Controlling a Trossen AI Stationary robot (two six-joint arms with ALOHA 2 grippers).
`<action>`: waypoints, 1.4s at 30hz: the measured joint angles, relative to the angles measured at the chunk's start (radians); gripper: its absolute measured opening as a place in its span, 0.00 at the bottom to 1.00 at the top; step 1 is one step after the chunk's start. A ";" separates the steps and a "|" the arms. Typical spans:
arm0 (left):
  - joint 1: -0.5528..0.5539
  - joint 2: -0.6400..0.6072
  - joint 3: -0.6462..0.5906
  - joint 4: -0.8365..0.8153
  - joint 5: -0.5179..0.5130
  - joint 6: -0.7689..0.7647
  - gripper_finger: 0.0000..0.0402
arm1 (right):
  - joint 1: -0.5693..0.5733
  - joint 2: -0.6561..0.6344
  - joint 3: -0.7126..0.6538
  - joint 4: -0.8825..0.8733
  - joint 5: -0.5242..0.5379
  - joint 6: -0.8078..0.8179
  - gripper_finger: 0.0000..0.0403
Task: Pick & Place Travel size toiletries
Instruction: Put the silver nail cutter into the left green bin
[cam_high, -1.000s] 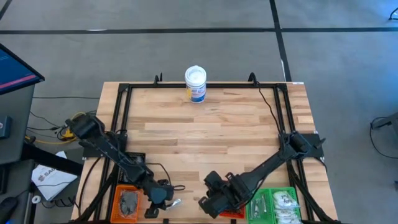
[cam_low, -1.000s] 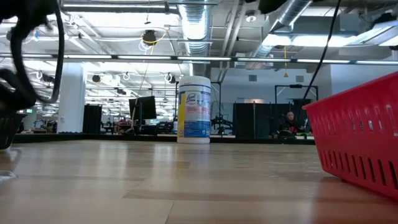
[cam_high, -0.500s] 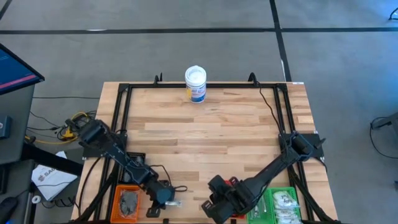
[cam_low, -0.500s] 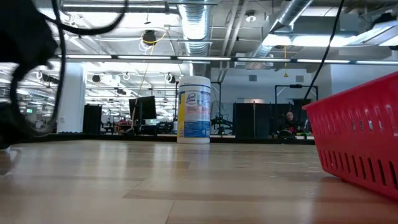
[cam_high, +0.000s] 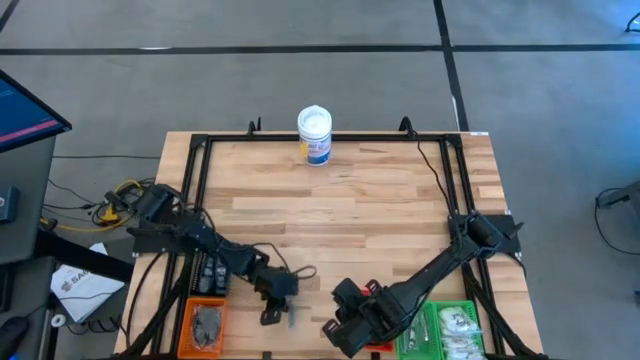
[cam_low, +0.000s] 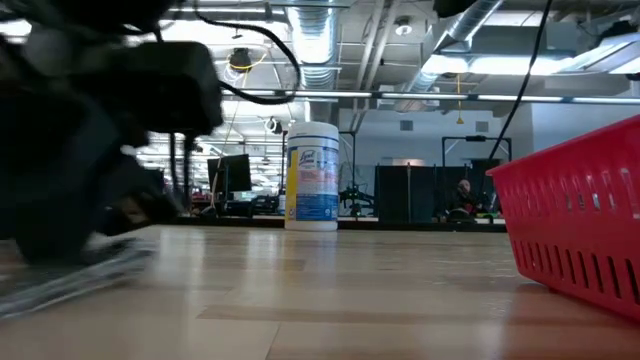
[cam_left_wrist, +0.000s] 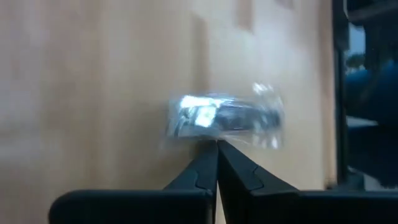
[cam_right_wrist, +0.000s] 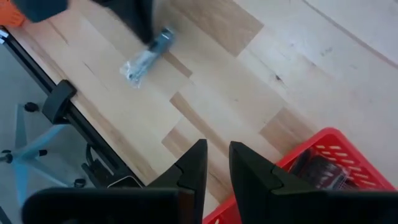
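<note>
silvery packet (cam_left_wrist: 224, 118) in closed left jaws

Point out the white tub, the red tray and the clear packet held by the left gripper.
white tub (cam_high: 314, 124), high view, its lid.
red tray (cam_low: 580, 225), low view, its slotted side wall.
clear packet (cam_left_wrist: 224, 117), left wrist view, its middle.

I see a small clear packet (cam_left_wrist: 224, 118) with silvery contents, pinched at its edge and lying crosswise above the wooden table (cam_high: 350, 210), near the front edge, left of the red basket (cam_right_wrist: 311, 168).
</note>
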 joint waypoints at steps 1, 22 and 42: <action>0.014 0.000 -0.001 0.008 -0.001 0.006 0.00 | -0.003 0.000 0.000 0.000 0.000 -0.004 0.15; -0.121 0.114 0.088 0.047 0.203 0.039 0.00 | 0.031 0.000 0.000 -0.008 -0.027 0.044 0.15; 0.181 0.192 0.198 -0.025 0.138 0.117 0.00 | 0.037 0.000 0.000 -0.022 -0.028 0.065 0.15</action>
